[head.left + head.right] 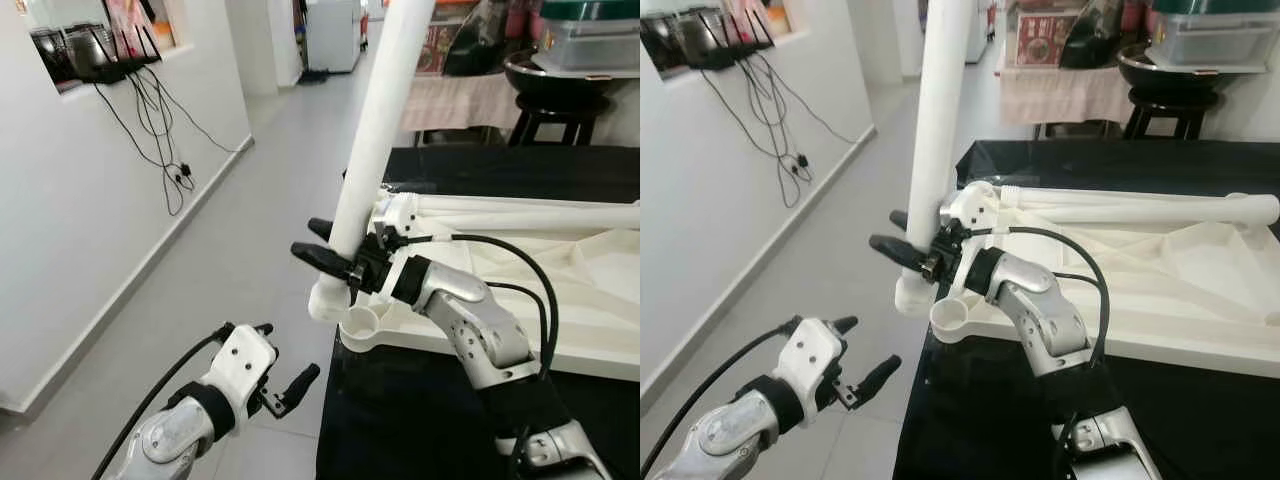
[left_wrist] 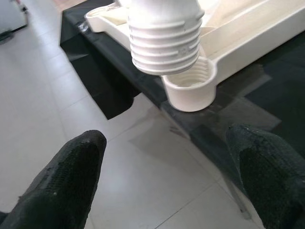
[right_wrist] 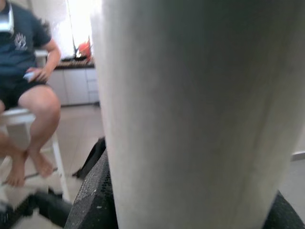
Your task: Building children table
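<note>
White plastic leg: the long white tube leg (image 1: 375,130) stands nearly upright, threaded end down.
Right gripper (image 1: 335,255): clamped on the leg's lower part.
Socket: the round white corner socket (image 1: 362,322) of the upturned white tabletop (image 1: 560,300) sits just beside and below the thread, not yet aligned.
Left gripper (image 1: 285,375): fingers apart, empty, lower and nearby.

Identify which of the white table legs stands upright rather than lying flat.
The table leg clamped in the right pincer stands nearly upright, its threaded end just above the corner socket. The other leg lies flat across the upturned tabletop.
</note>
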Robot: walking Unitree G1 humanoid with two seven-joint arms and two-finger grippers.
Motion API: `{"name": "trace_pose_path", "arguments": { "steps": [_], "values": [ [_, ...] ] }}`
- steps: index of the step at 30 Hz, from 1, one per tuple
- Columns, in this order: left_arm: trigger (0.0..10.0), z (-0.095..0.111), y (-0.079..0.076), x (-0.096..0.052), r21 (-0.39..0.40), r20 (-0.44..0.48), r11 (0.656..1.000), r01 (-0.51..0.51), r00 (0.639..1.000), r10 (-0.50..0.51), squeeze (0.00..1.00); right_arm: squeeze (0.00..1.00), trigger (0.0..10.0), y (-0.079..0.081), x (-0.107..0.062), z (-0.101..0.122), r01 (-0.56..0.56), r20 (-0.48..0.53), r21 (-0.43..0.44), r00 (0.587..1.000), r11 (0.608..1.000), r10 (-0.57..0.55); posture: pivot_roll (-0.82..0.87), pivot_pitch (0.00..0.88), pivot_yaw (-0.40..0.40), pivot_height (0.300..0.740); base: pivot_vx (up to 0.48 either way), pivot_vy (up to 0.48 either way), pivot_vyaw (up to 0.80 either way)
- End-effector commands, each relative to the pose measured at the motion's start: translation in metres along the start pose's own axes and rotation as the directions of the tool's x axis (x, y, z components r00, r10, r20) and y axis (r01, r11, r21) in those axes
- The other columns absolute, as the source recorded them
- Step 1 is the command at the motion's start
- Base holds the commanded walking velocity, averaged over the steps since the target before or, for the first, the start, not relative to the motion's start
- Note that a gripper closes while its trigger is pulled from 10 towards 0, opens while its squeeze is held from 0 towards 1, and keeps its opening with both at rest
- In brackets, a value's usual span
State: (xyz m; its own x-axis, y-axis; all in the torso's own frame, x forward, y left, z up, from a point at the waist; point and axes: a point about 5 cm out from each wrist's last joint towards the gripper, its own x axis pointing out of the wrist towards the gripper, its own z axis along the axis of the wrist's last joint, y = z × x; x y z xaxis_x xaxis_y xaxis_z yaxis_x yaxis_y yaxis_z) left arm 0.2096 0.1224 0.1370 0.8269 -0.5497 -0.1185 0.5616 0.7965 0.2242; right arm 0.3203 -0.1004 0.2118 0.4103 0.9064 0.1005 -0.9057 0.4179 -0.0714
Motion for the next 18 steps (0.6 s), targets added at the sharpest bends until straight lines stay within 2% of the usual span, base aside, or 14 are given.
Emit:
{"name": "trace_pose_path", "arguments": {
  "steps": [1,2,4,5,9,10,14,15,17,18],
  "values": [
    [10.0,0.002,-0.004,-0.005,0.038,0.004,0.999,-0.004,1.000,0.004,0.00,0.00,10.0,0.004,0.004,0.003,-0.101,-0.012,-0.031,0.995,0.994,0.101,0.04,0.089,0.050,0.740,0.000,0.000,0.00],
    [10.0,0.002,-0.004,-0.005,0.038,0.004,0.999,-0.004,1.000,0.004,0.00,0.00,10.0,0.004,0.004,0.003,-0.101,-0.012,-0.031,0.995,0.994,0.101,0.04,0.089,0.050,0.740,0.000,0.000,0.00],
    [10.0,0.003,-0.003,-0.009,0.105,0.002,0.994,-0.027,1.000,0.027,0.00,0.00,10.0,0.004,0.005,0.004,-0.155,-0.010,-0.023,0.988,0.988,0.155,0.04,0.105,0.051,0.740,0.000,0.000,0.00],
    [10.0,0.004,-0.004,-0.012,0.105,0.003,0.994,-0.031,1.000,0.031,0.00,0.00,10.0,0.003,0.007,0.005,-0.178,-0.008,-0.022,0.984,0.984,0.178,0.05,0.126,0.050,0.740,0.000,0.000,0.00],
    [10.0,0.007,-0.010,-0.020,0.091,0.003,0.995,-0.031,1.000,0.031,0.00,0.00,10.0,0.000,0.008,0.009,-0.205,0.000,-0.022,0.979,0.978,0.205,0.08,0.161,0.048,0.740,0.000,0.000,0.00],
    [10.0,0.010,-0.015,-0.029,0.082,-0.005,0.996,-0.036,0.999,0.037,0.00,0.00,10.0,-0.005,0.008,0.014,-0.226,0.016,-0.020,0.974,0.974,0.226,0.10,0.186,0.050,0.740,0.000,0.000,0.00],
    [10.0,0.012,-0.019,-0.038,0.062,-0.026,0.997,-0.039,0.999,0.041,0.00,0.00,10.0,-0.007,0.006,0.020,-0.269,0.032,-0.019,0.963,0.963,0.269,0.11,0.213,0.044,0.740,0.000,0.000,0.00],
    [10.0,0.014,-0.026,-0.050,0.034,-0.051,0.999,-0.034,0.998,0.036,0.00,0.00,10.0,-0.007,0.003,0.024,-0.330,0.027,-0.022,0.943,0.944,0.330,0.12,0.232,0.043,0.740,0.000,0.000,0.00],
    [10.0,0.014,-0.026,-0.050,0.034,-0.051,0.999,-0.034,0.998,0.036,0.00,0.00,10.0,-0.007,0.003,0.024,-0.330,0.027,-0.022,0.943,0.944,0.330,0.12,0.232,0.043,0.740,0.000,0.000,0.00],
    [10.0,0.015,-0.030,-0.055,0.010,-0.064,1.000,-0.024,0.998,0.024,0.00,0.00,10.0,-0.007,0.002,0.025,-0.357,0.019,-0.026,0.934,0.934,0.358,0.12,0.244,0.039,0.740,0.000,0.000,0.00]
  ]
}}
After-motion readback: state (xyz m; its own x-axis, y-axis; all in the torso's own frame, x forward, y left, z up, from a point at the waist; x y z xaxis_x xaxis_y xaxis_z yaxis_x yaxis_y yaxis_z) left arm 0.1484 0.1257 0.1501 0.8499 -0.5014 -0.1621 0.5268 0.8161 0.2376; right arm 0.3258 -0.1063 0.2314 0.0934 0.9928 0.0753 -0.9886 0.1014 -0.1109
